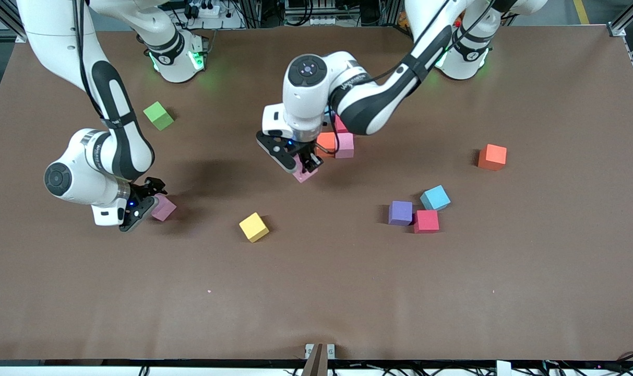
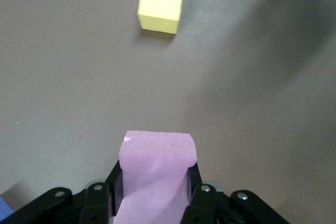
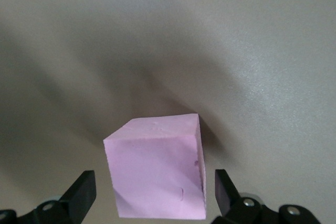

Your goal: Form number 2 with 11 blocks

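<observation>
A high front camera overlooks the whole table; both wrist cameras look closely down at its surface.

Open tabletop nearer camera; yellow, purple, red and blue blocks only obstacles there.

One green cube rests on the brown table, toward the edge where the arm bases stand and toward the right arm's end, well apart from any other object, one corner turned toward the front camera. At the middle of the table edge nearest the front camera, a small bracket with a dark upright post is fixed.
</observation>
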You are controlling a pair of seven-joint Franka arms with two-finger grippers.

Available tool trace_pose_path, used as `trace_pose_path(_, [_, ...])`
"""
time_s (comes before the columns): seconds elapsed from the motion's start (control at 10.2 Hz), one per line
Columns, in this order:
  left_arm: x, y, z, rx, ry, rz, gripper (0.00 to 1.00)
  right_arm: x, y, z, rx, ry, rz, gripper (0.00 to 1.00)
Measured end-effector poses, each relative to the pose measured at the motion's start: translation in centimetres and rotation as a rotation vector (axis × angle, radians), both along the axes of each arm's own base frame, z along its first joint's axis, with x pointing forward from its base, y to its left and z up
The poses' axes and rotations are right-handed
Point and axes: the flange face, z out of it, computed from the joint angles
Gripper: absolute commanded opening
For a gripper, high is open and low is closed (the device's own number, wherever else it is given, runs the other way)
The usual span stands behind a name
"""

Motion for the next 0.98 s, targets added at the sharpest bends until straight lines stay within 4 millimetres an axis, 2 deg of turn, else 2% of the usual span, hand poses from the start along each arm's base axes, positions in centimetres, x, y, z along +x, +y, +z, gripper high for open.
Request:
trace_pose_path(0.39, [-4.5, -2.7, -0.9, 0.035, 0.017, -0.082, 0.18, -0.2, -0.2, -1.0, -0.008, -0.005, -0.010, 1.00])
trace_pose_path(0.59, [-6.5, -3.4, -1.9, 0.073, 0.031, -0.137, 0.18, -0.3, -0.3, -1.3, 0.002, -0.008, -0.019, 1.00])
trace_pose_path(0.98, [-6.7, -2.9, -2.9, 0.111, 0.030, -0.323, 0.18, -0.3, -0.3, -1.7, 0.009, -0.016, -0.015, 1.00])
